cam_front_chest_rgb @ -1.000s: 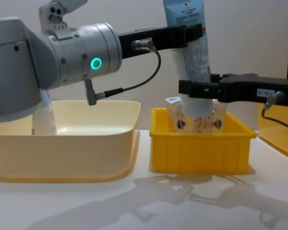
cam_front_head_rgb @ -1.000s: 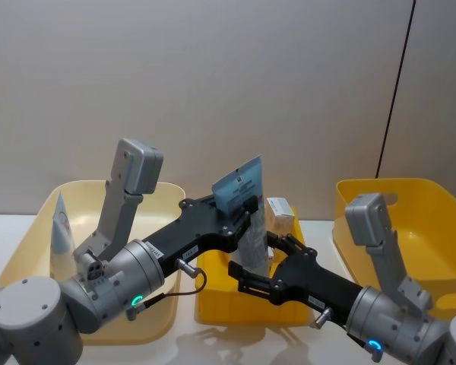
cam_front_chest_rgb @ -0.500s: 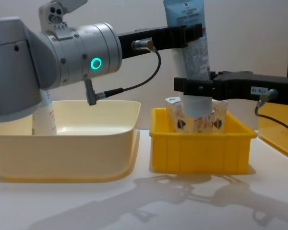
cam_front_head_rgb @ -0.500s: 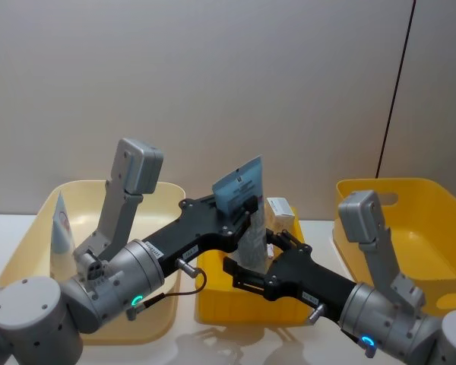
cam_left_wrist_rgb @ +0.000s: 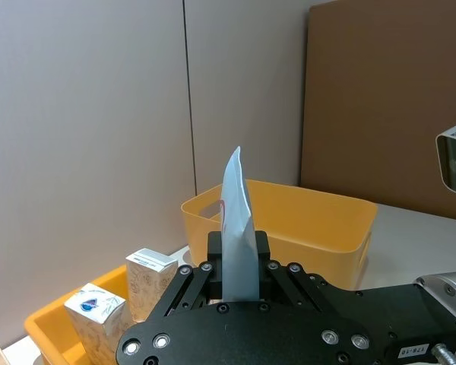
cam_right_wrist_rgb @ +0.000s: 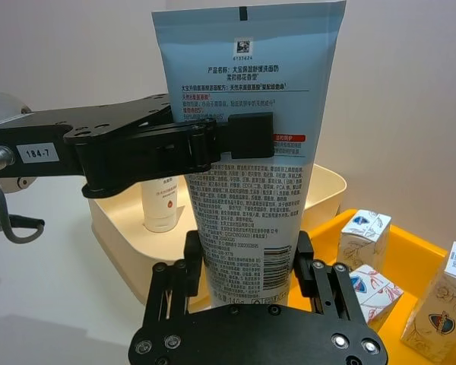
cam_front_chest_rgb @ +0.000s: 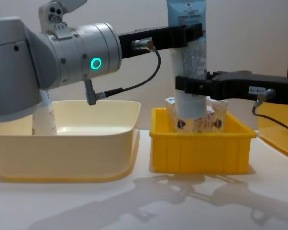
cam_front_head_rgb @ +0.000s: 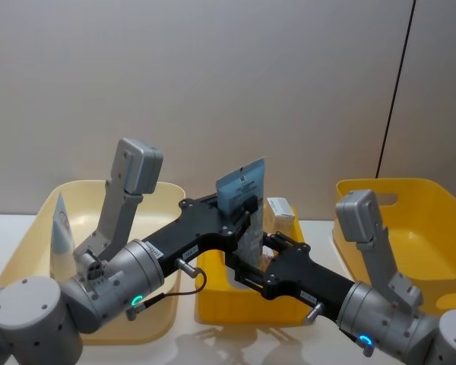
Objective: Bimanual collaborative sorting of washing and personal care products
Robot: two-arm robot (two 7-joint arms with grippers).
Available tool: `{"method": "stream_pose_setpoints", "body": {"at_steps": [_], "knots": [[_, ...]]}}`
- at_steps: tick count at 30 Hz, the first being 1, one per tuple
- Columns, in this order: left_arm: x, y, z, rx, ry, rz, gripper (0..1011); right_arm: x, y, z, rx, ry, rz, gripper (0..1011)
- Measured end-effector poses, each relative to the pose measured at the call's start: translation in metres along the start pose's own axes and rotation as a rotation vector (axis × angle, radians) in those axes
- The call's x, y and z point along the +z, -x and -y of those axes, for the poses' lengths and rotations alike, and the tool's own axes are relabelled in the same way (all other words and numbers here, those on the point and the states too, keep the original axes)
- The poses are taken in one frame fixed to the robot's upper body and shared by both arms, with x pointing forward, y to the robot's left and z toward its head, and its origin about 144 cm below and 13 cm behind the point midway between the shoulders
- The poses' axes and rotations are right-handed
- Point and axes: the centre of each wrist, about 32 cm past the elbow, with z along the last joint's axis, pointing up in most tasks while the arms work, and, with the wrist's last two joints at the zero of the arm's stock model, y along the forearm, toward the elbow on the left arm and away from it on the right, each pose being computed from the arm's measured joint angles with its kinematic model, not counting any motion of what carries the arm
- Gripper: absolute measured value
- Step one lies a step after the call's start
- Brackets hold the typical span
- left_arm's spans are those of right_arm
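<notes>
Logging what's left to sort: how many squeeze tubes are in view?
2. One pale-blue squeeze tube is clamped in the left gripper above the small yellow bin, right gripper at its lower end; the other tube stands in the cream bin. Others may be hidden.

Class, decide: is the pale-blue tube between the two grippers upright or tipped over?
Upright: the tube stands vertical, left gripper clamping it high, right gripper low.

Pale-blue tube (cam_front_head_rgb: 242, 186) — seemingly clamped — in left gripper (cam_front_head_rgb: 248, 206)

Left end effector (cam_right_wrist_rgb: 242, 137) tag (cam_right_wrist_rgb: 42, 153): apparently 184-7.
</notes>
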Motion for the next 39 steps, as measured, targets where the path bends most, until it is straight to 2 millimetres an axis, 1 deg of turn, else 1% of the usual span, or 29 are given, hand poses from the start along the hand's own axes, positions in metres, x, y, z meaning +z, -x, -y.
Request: {"method": "stream_pose_setpoints", "body": {"at_steps": [1, 7, 11, 12, 13, 14, 16, 17, 18, 20, 22, 24, 27, 28, 29, 31, 32, 33, 34, 36, 37, 39], "knots": [[0.0, 0.0, 0.0, 0.0, 0.0, 0.0, 218, 0.0, 0.0, 0.0, 0.0, 0.0, 0.0, 699], [0.0, 0.0, 0.0, 0.0, 0.0, 0.0, 218, 0.0, 0.0, 0.0, 0.0, 0.0, 0.001, 660], [0.0, 0.0, 0.0, 0.0, 0.0, 0.0, 266, 0.0, 0.0, -0.001, 0.001, -0.001, 0.001, 635], [0.0, 0.0, 0.0, 0.0, 0.0, 0.0, 316, 0.0, 0.0, -0.001, 0.001, -0.001, 0.001, 628], [0.0, 0.0, 0.0, 0.0, 0.0, 0.0, 333, 0.0, 0.0, -0.001, 0.001, -0.001, 0.002, 619], [0.0, 0.0, 0.0, 0.0, 0.0, 0.0, 391, 0.0, 0.0, -0.001, 0.0, 0.0, 0.002, 616], [0.0, 0.0, 0.0, 0.0, 0.0, 0.0, 428, 0.0, 0.0, 0.0, -0.002, 0.0, 0.002, 604], [0.0, 0.0, 0.0, 0.0, 0.0, 0.0, 457, 0.0, 0.0, 0.0, -0.004, 0.0, 0.002, 601], [0.0, 0.0, 0.0, 0.0, 0.0, 0.0, 513, 0.0, 0.0, 0.0, -0.008, 0.001, 0.002, 587], [0.0, 0.0, 0.0, 0.0, 0.0, 0.0, 555, 0.0, 0.0, 0.001, -0.014, 0.002, 0.002, 579], [0.0, 0.0, 0.0, 0.0, 0.0, 0.0, 656, 0.0, 0.0, 0.002, -0.026, 0.002, 0.002, 564], [0.0, 0.0, 0.0, 0.0, 0.0, 0.0, 675, 0.0, 0.0, 0.004, -0.036, 0.002, 0.003, 552], [0.0, 0.0, 0.0, 0.0, 0.0, 0.0, 794, 0.0, -0.001, 0.008, -0.069, 0.007, 0.008, 534], [0.0, 0.0, 0.0, 0.0, 0.0, 0.0, 813, 0.0, -0.002, 0.009, -0.078, 0.009, 0.01, 532], [0.0, 0.0, 0.0, 0.0, 0.0, 0.0, 868, 0.0, -0.002, 0.011, -0.093, 0.011, 0.014, 530], [0.0, 0.0, 0.0, 0.0, 0.0, 0.0, 883, 0.0, -0.003, 0.013, -0.101, 0.013, 0.016, 522], [0.0, 0.0, 0.0, 0.0, 0.0, 0.0, 942, 0.001, -0.005, 0.017, -0.127, 0.015, 0.023, 510], [0.0, 0.0, 0.0, 0.0, 0.0, 0.0, 942, 0.001, -0.005, 0.017, -0.127, 0.015, 0.023, 510], [0.0, 0.0, 0.0, 0.0, 0.0, 0.0, 977, 0.001, -0.006, 0.02, -0.149, 0.016, 0.028, 503], [0.0, 0.0, 0.0, 0.0, 0.0, 0.0, 1003, 0.002, -0.008, 0.024, -0.178, 0.018, 0.036, 491], [0.0, 0.0, 0.0, 0.0, 0.0, 0.0, 1003, 0.002, -0.008, 0.024, -0.178, 0.018, 0.036, 491], [0.0, 0.0, 0.0, 0.0, 0.0, 0.0, 1003, 0.003, -0.012, 0.031, -0.221, 0.019, 0.049, 480]]}}
